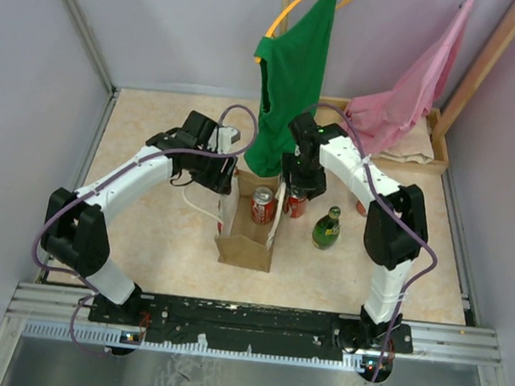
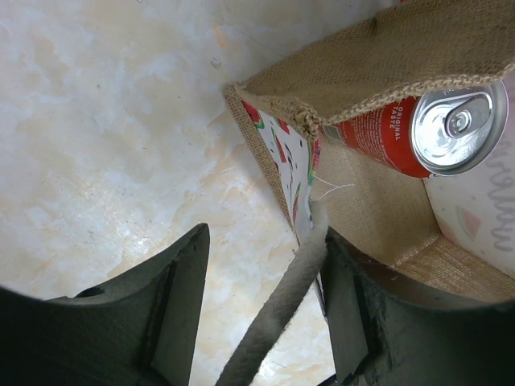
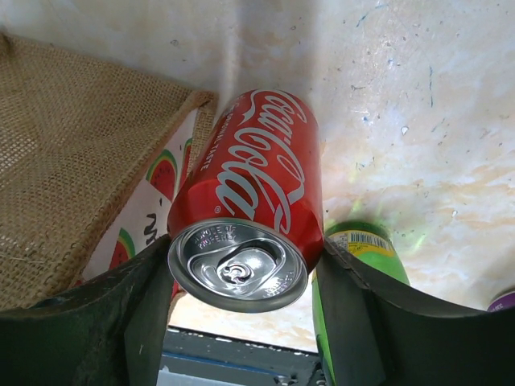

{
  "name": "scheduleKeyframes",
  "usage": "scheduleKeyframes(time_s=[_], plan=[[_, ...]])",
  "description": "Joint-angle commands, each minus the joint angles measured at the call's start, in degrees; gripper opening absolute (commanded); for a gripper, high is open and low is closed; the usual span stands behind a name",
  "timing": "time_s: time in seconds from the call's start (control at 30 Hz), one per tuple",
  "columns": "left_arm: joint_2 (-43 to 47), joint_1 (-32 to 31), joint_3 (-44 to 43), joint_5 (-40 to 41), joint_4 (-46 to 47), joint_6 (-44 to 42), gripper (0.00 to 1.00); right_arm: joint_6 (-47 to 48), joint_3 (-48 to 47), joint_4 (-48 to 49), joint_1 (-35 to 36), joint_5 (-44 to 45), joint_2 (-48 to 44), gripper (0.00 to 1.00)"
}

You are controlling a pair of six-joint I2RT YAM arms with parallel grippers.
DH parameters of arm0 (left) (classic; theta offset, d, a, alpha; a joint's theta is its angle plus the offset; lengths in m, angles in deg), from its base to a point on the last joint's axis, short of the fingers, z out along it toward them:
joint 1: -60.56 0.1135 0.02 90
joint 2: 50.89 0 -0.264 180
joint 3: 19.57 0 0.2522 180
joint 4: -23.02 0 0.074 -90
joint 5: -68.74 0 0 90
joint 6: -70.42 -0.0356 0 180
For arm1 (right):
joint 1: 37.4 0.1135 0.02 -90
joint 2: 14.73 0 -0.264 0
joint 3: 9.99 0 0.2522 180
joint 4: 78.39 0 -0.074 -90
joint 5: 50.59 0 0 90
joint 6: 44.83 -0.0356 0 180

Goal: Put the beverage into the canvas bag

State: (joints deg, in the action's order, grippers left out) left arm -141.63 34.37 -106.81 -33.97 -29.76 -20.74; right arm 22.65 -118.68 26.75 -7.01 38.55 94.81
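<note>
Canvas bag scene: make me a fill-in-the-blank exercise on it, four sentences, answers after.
The right gripper is shut on a ____ Coke can.
The left gripper is open, with the bag's white ____ between its fingers.
The bag holds ____ other can.
The bottle standing on the table is ____.
Missing words: red; handle; one; green.
</note>
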Motion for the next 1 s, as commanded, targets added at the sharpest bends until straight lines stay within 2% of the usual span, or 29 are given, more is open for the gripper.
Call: scheduleKeyframes(time_s=[0.0,0.1,0.23,0.63,0.83,0.97], plan=[[-0.58,0.41,-2.16,-0.81,-0.03,-0.41,0.62,0.12,-2.69,-1.98,0.63,1.95,1.03,0.32],[-0.67,0.39,-2.12,-0.72,-0.01,-0.37,0.62,-0.05,-4.5,-2.78,0.63,3.11,0.65,0.27],[-0.74,0.38,-2.2,-0.52,0.08,-0.15,0.62,-0.15,-9.49,-4.39,0.55,5.61,0.33,0.26],[-1.49,0.52,-2.8,-0.05,0.95,1.14,0.61,0.98,-32.8,-8.26,-0.64,9.97,1.26,0.17],[-2.5,1.05,-3.89,0.38,0.92,2.16,0.61,1.32,-42.13,-5.2,-0.61,3.25,0.66,0.12],[-2.92,2.09,-4.76,0.82,0.88,2.69,0.61,0.69,-43.9,-4.92,-0.07,-1.7,0.09,0.09]])
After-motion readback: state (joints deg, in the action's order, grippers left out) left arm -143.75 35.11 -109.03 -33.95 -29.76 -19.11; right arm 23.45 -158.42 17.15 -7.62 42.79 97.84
